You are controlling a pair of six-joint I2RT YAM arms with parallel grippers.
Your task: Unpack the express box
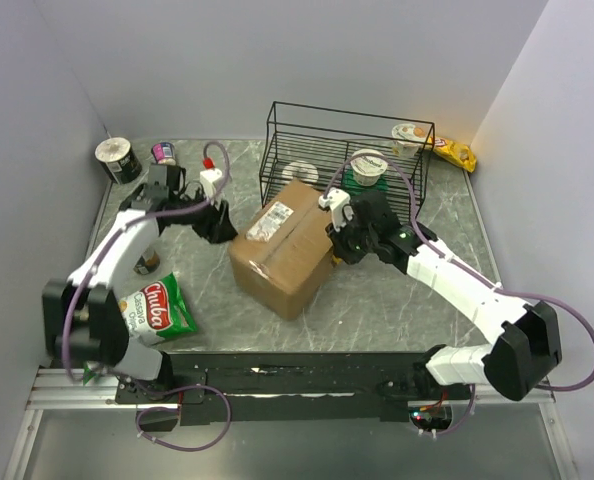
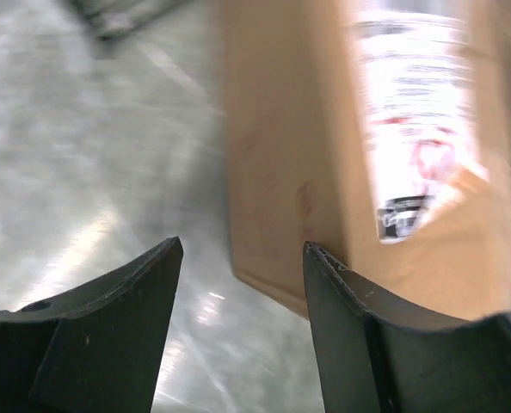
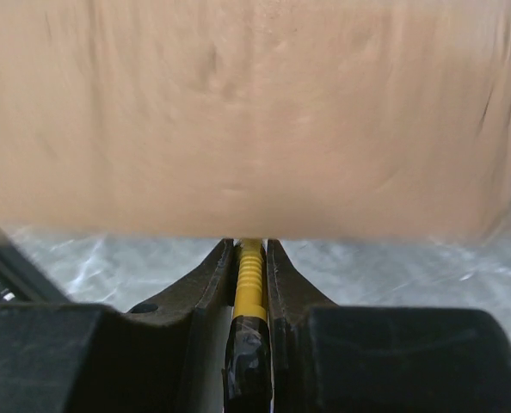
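Note:
The express box (image 1: pixel 282 247) is a brown carton with a white label and a taped seam, standing closed in the middle of the table. My left gripper (image 1: pixel 220 228) is open and empty beside the box's left side; the left wrist view shows the box (image 2: pixel 324 155) just past my right finger (image 2: pixel 341 301). My right gripper (image 1: pixel 339 243) is at the box's right side, shut on a yellow-and-black tool (image 3: pixel 249 284) whose tip meets the box wall (image 3: pixel 255 120).
A black wire basket (image 1: pixel 342 160) with yoghurt cups stands behind the box. A green Chuba bag (image 1: pixel 159 308) lies front left. A black can with a pale lid and a small cup (image 1: pixel 163 153) sit back left, a yellow packet (image 1: pixel 457 152) back right.

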